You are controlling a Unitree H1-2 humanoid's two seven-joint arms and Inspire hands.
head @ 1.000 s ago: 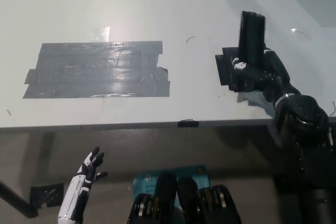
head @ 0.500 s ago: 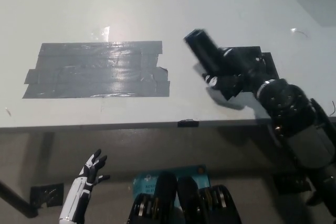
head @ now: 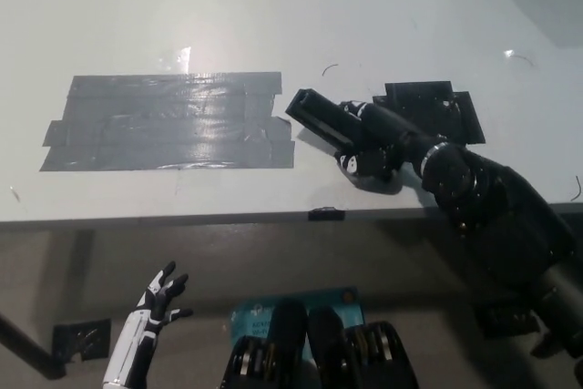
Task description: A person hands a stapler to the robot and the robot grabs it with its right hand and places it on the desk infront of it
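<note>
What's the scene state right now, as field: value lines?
right hand: right hand shut on black stapler, low over the desk
stapler pose: lying at a slant, free end pointing toward the grey tape patch
left hand: left hand below the desk edge at lower left, open, idle
desk: white desk
other marks: black tape patch just behind the right hand
person: none in view
release: not yet done
</note>
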